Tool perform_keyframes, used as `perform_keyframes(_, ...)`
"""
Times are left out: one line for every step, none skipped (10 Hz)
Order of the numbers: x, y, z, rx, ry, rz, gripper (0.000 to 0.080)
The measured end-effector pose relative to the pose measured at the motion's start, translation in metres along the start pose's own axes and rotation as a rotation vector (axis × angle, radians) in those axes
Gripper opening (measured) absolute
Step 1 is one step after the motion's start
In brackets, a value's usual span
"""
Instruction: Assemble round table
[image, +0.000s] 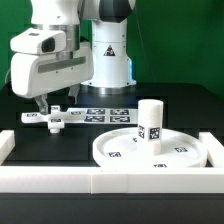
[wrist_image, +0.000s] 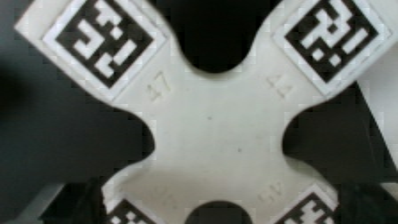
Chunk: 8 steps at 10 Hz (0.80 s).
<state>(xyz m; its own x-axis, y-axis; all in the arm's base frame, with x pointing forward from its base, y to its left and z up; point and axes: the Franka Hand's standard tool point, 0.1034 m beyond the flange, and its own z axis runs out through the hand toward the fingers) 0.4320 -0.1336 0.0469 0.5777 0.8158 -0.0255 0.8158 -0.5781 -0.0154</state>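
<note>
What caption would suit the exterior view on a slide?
Open gripper above the cross-shaped piece; cylinder leg upright on the disc.

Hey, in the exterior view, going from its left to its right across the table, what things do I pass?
White plastic cross-shaped piece → thin flat white marker board → short white plastic cylinder leg, upright on the large flat white disc.

Wrist view: the cross-shaped piece (wrist_image: 210, 115) overruns the picture, with all four lobes cut off by the edges and its two lower tags incomplete. Exterior view: the arm (image: 60, 45) is cut off at the top edge. The claw (image: 44, 107) is too small to show whether it touches the piece. The leg (image: 150, 122) hides part of the disc (image: 120, 150). Tag patterns are illegible in this view.
</note>
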Motion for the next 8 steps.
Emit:
perform_keyframes(-0.0031,0.001,0.0002,0.0,0.0,0.007,0.0649)
perform_keyframes(-0.0058,0.0018,0.0002,0.001,0.0,0.013,0.0649)
perform_keyframes(-0.0074,0.0021,0.0005,0.001,0.0,0.016,0.0649)
perform_keyframes(-0.0076,0.0015,0.0016,0.003,-0.002,0.016,0.0649)
perform_keyframes(-0.0079,0.0007,0.003,0.006,-0.003,0.016,0.0649)
perform_keyframes(-0.008,0.0004,0.0036,0.007,-0.003,0.016,0.0649)
perform_keyframes(-0.0085,-0.0003,0.0054,0.01,-0.005,0.016,0.0649)
perform_keyframes(-0.0088,-0.0004,0.0084,0.015,-0.008,0.016,0.0649)
